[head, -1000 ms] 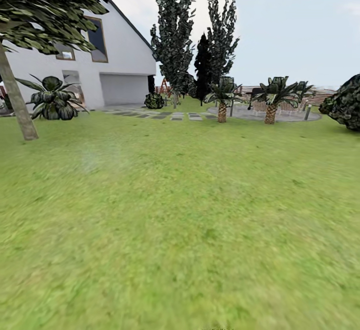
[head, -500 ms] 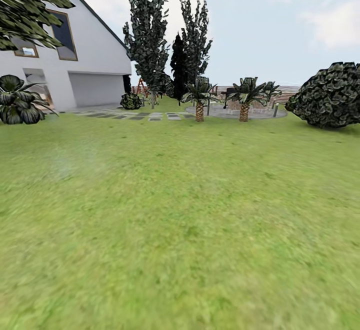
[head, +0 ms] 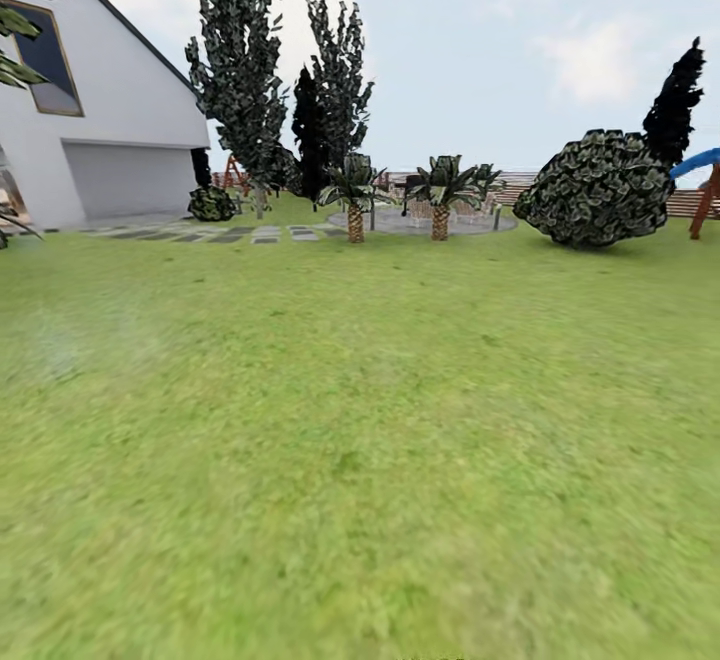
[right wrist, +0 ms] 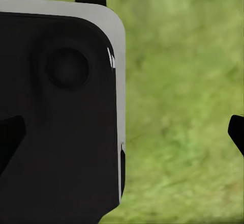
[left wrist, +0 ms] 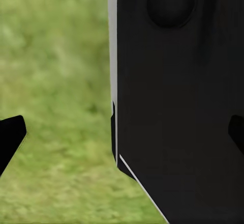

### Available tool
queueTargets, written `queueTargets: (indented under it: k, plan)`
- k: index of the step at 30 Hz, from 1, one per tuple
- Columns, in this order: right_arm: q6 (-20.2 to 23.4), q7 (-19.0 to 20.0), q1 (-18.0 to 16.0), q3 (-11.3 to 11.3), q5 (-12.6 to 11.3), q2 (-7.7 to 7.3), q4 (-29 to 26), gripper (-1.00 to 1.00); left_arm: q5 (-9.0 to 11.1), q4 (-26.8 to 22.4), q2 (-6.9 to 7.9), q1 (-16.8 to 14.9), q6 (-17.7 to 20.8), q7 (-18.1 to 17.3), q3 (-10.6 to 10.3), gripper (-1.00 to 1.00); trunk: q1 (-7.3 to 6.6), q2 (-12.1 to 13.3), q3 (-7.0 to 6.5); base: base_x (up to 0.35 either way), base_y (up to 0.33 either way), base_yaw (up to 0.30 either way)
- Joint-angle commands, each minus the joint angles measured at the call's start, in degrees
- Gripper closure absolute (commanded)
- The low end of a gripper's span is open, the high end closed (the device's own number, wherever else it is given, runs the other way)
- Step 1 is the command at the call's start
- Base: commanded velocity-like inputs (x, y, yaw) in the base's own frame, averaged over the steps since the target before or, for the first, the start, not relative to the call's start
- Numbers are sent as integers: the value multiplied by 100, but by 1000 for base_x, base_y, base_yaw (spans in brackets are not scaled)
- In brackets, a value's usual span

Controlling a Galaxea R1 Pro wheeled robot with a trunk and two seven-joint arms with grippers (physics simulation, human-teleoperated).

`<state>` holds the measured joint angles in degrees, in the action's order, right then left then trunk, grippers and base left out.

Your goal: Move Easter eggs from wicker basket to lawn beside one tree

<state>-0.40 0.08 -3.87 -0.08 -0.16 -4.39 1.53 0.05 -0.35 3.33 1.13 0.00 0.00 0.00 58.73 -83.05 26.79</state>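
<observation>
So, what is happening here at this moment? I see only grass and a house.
Nothing is being handled right now. The robot is out on the lawn, and its head camera has swung to the right over the last second, so it seems to be turning or driving in search of something. Ahead are a white house, tall dark columnar trees, two small palms and a round bush. Both wrist cameras look down at grass past the robot's dark body, with the fingertips spread apart and holding nothing.

My view crops the white house [head: 100, 140] at the left edge and a blue-and-red play frame [head: 703, 185] at the right, and blurs the near lawn [head: 360, 500], and my left wrist camera shows my left fingertips [left wrist: 10, 137] only as dark edge slivers.
</observation>
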Motion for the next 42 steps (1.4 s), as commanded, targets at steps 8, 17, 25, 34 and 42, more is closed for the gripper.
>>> queueTargets:
  k: [8,17,25,34,42]
  plan:
    - [-4,1,-8,0,-2,0,14,-100,2,-4,1,1,0,0,0,-100,0,-2,4,0,0,-298]
    - [-4,1,-8,0,-2,0,14,-100,1,-3,1,1,0,0,0,-100,0,-2,4,0,0,-297]
    - [-4,1,-8,0,-2,0,14,-100,4,-4,1,1,0,0,0,-100,0,-2,4,0,0,-298]
    - [-4,1,-8,0,-2,0,14,-100,4,-5,1,1,0,0,0,-100,0,-2,4,0,0,-298]
    - [-4,1,-8,0,-2,0,14,-100,1,-2,1,1,0,0,0,-100,0,-2,4,0,0,-298]
